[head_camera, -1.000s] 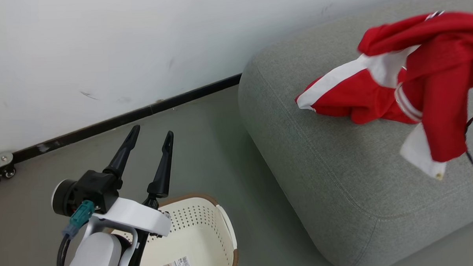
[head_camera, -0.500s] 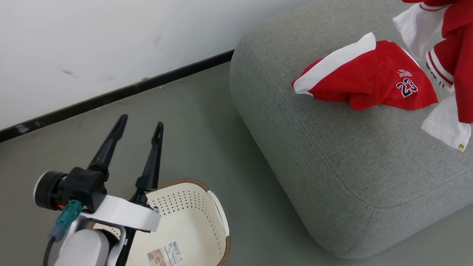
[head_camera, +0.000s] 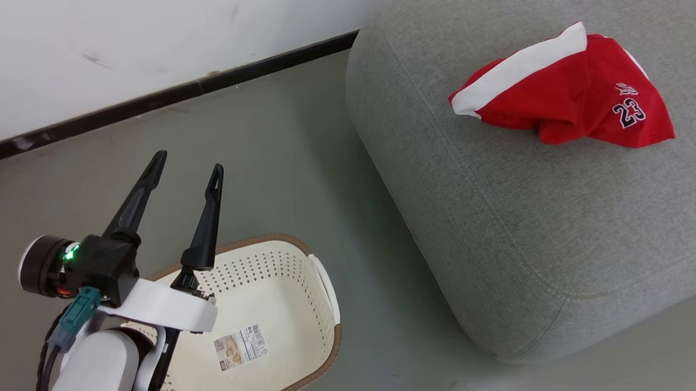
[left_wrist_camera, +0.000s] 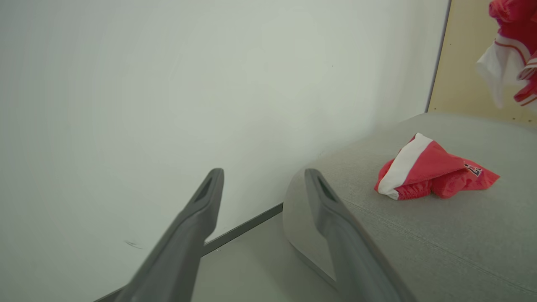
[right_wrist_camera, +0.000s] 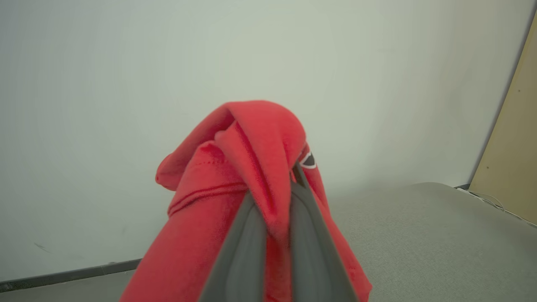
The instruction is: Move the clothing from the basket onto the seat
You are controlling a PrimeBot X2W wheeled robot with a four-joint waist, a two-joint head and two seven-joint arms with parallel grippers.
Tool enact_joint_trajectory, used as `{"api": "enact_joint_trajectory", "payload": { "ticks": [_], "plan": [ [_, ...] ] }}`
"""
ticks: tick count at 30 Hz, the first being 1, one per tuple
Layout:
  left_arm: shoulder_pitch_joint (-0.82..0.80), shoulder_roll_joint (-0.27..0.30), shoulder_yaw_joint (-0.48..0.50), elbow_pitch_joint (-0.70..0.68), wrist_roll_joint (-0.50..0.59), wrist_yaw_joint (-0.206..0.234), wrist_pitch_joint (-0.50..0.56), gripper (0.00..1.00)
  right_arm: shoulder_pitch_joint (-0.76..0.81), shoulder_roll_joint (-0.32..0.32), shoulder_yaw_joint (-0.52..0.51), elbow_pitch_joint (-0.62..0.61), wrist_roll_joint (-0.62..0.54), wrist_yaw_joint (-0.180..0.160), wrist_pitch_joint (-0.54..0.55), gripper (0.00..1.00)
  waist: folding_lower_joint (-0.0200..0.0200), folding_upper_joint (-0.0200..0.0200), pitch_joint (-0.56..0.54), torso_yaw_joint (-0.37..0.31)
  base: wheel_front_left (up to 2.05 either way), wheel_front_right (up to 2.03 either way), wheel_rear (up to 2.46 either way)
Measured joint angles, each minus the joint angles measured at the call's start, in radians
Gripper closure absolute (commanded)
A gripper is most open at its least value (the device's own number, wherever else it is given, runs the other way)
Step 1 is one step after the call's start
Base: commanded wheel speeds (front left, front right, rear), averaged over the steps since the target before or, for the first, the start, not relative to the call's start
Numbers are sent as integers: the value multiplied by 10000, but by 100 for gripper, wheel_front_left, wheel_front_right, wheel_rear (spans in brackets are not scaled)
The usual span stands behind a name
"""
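Right gripper (right_wrist_camera: pixel 275 184) pinches a red garment (right_wrist_camera: pixel 251 138) up in the air, seat (right_wrist_camera: pixel 419 235) below it and to the right (likely the drop spot). Red shorts (head_camera: pixel 564 89) lie on the seat's far part. Left gripper (head_camera: pixel 187 163) spread, empty, above the basket (head_camera: pixel 281 267) at near left

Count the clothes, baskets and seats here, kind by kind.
Red garments: 2 (lying garment on the seat; held garment in the right gripper)
Basket: 1
Seat: 1
Total: 4
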Motion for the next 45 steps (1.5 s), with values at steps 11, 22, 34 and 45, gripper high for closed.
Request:
{"api": "enact_joint_trajectory", "payload": {
  "ticks": [11, 22, 34, 45],
  "plan": [
    [-224, 180, -21, -600, 100, 13, 382, 0, -890, 117, -201, 1078, -6, 2, 190, 100, 0, 0, 581, 417, 0, 0, 0],
    [-432, 295, -198, -1034, 282, 12, 796, 0, -1253, 297, -284, 2353, -523, 0, 38, 100, 0, 0, 1051, 872, 0, 0, 0],
    [-849, 144, -230, -1229, 278, 13, 888, 0, -1176, 1557, 255, 3193, -984, 0, -487, 100, 0, 0, 1660, 1203, 0, 0, 0],
    [-1081, 75, -267, -1183, 280, 13, 882, 0, -668, 2286, 226, 4282, -1162, 2, -974, 100, 0, 0, 2046, 1286, 0, 0, 0]
  ]
}}
